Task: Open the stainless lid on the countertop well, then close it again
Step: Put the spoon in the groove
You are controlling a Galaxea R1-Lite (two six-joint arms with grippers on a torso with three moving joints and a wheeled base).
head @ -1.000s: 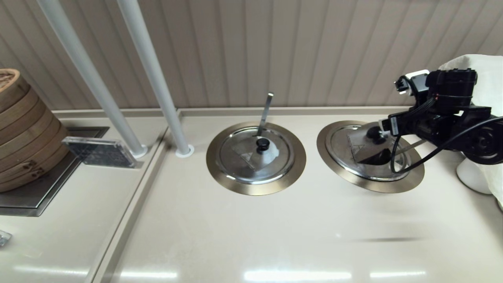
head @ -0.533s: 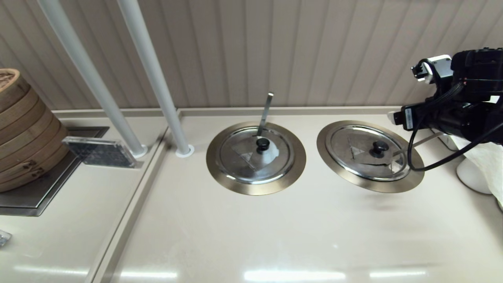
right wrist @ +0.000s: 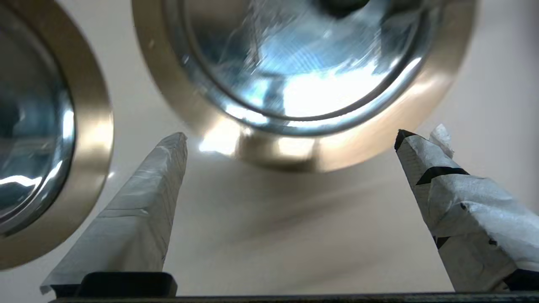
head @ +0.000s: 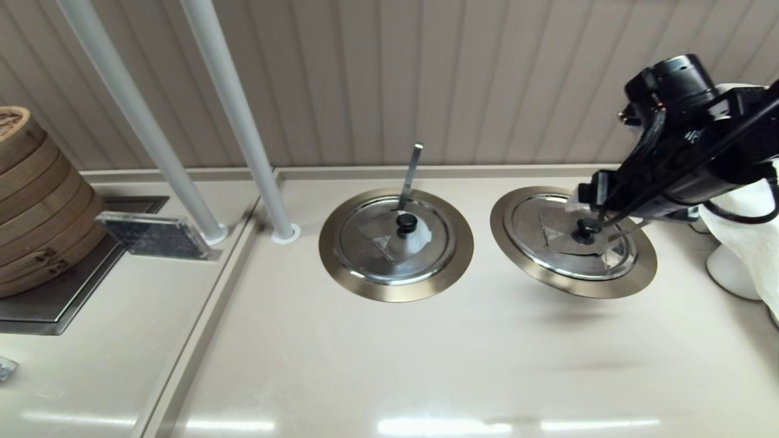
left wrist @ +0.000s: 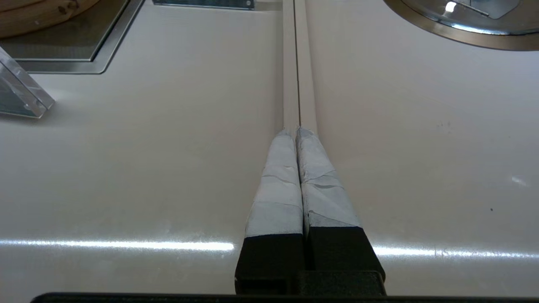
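Right gripper (right wrist: 290, 139) hangs with its taped fingers (right wrist: 139, 202) spread wide and nothing between them, above the far right part of the counter (head: 389, 353). Directly below and just ahead of its tips lies the countertop well (head: 633, 281), a round hole ringed by a wide brushed collar; in the wrist view the collar's near rim passes between the two fingertips without touching either. The stainless lid (head: 548, 225) sits flat and closed inside that collar, its black knob (head: 588, 230) just under the arm's front end in the head view, and its wedge-shaped flap lies level with the rest of the steel.

To the gripper's left, well apart from it, is a second collar (head: 341, 267) carrying a twin lid (head: 365, 243) with a whitish smear by its knob and a thin metal handle (head: 411, 173) standing up at its far edge. A strip of bare counter separates the two collars. On the gripper's right, close by, stand a white rounded base (head: 730, 274) and a white cloth (head: 751, 243); behind it the ribbed wall (head: 426, 79) rises from the counter's back edge. Toward the robot from the well the counter runs wide and open.

Left gripper (left wrist: 298, 131) is pressed shut, empty, low over the counter seam (left wrist: 298, 63), far off to the left.
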